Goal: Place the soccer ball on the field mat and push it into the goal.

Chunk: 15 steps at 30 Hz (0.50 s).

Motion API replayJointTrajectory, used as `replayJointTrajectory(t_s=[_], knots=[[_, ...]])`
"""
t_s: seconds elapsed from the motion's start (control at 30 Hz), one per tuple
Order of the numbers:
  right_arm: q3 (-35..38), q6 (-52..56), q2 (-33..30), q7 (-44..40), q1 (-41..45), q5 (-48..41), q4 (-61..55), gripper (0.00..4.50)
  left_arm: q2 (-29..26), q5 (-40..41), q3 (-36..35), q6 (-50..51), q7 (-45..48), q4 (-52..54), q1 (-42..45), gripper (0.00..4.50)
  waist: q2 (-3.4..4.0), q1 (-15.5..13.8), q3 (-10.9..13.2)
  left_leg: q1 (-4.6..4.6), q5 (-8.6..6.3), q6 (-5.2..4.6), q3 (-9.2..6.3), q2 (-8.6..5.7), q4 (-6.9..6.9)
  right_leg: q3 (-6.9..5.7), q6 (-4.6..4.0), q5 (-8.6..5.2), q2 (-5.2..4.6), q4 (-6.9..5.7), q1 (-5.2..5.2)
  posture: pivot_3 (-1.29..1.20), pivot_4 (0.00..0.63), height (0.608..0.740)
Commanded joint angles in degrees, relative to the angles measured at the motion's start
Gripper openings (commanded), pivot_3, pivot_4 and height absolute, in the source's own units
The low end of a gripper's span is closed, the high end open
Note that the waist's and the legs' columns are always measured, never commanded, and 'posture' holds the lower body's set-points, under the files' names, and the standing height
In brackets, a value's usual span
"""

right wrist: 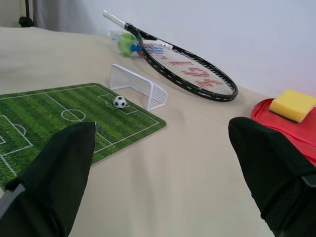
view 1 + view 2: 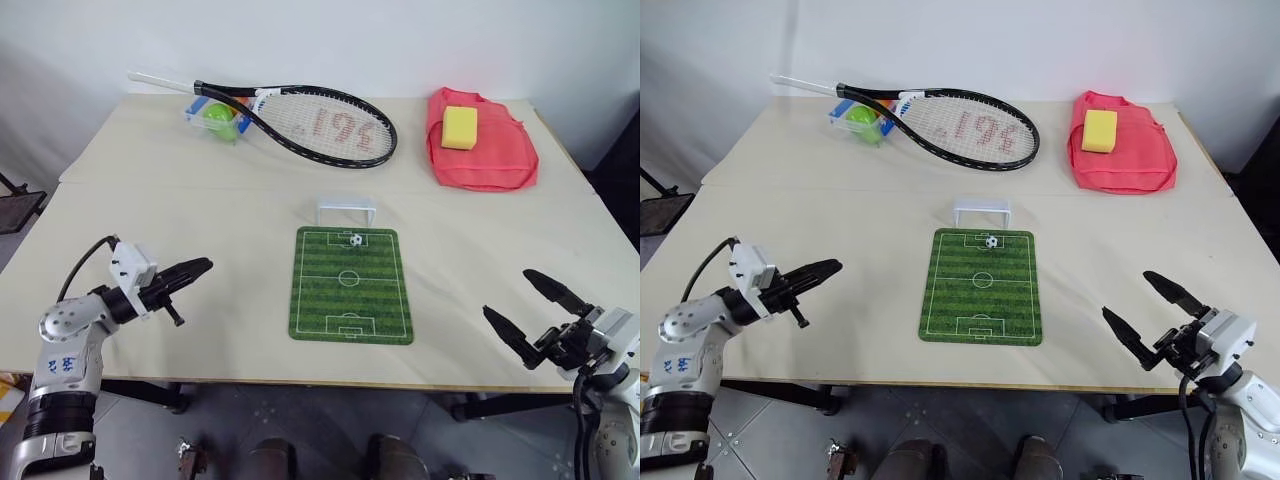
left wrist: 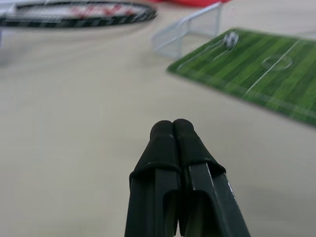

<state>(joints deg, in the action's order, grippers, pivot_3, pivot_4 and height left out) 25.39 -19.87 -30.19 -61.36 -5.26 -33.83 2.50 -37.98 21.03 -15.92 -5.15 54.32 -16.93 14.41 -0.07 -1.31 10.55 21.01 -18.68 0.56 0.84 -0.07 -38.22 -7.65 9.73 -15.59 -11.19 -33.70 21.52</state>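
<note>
The soccer ball [image 2: 356, 240] rests on the field mat [image 2: 350, 285] at its far end, just in front of the goal [image 2: 346, 210], which stands on the table past the mat's far edge. The ball sits outside the goal mouth [image 1: 119, 101]. My left gripper [image 2: 200, 267] is shut and empty, held over the table well to the left of the mat, pointing toward it [image 3: 173, 126]. My right gripper [image 2: 525, 300] is open and empty, near the table's front edge to the right of the mat.
A tennis racket [image 2: 320, 125] lies at the back of the table, its handle over a clear box holding a green tennis ball [image 2: 219, 116]. A red bag [image 2: 482, 145] with a yellow sponge [image 2: 460, 127] on it lies at the back right.
</note>
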Motion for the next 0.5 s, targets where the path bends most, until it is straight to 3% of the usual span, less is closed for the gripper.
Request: replayJointTrajectory(t_s=[0.03,0.5], knots=[[0.79,-0.62,-1.05,-0.76,0.99,-0.70,0.49,4.50,-0.22,-0.88,-1.97,-0.62,-3.75,4.04,-2.13,0.03,0.00,-0.04,0.00,0.01,0.00,0.00,0.00,0.00,0.00,0.00,0.00,0.00,0.00,0.01,0.00,0.00,0.150,0.740],[0.16,-0.44,-0.95,-1.01,3.06,-0.13,2.18,4.50,1.12,0.79,-2.61,1.30,-7.91,6.22,-1.98,0.03,0.00,0.09,0.00,-0.03,-0.01,0.01,0.04,0.00,0.02,0.02,0.00,0.00,0.00,0.00,0.01,0.00,0.150,0.740]])
